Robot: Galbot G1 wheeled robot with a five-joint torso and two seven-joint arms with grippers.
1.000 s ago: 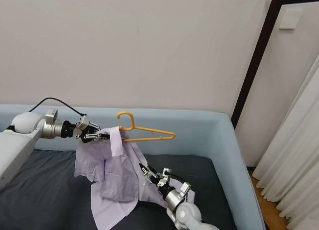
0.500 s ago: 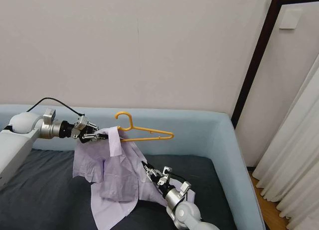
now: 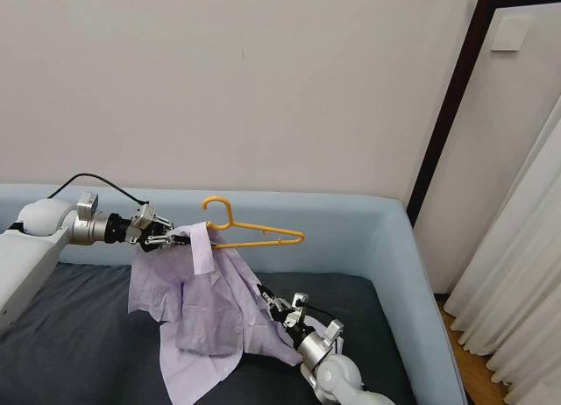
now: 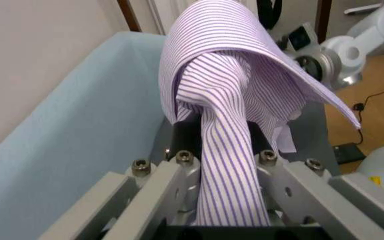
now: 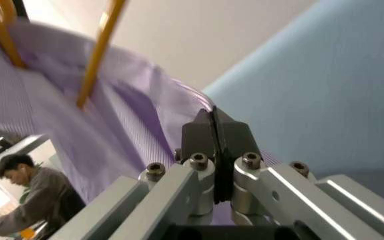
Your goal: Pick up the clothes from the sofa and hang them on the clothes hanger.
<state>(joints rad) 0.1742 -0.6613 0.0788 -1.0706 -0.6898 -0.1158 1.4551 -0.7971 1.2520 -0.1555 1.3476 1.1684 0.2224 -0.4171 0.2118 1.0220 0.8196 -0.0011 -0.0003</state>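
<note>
Head view | closed right hand (image 3: 279, 309) edged sideways, striped shirt's edge in it | left hand (image 3: 171, 239) grips its collar, yellow hanger (image 3: 254, 234) just beyond | half-hung

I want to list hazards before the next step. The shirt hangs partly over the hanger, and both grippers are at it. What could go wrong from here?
1. The shirt covers one end of the hanger; the other end is bare, so the cloth may slide off.
2. The left gripper pinches only a narrow fold, which could slip out.
3. The right gripper is shut low on the shirt; a pull there might drag it off the hanger.
</note>
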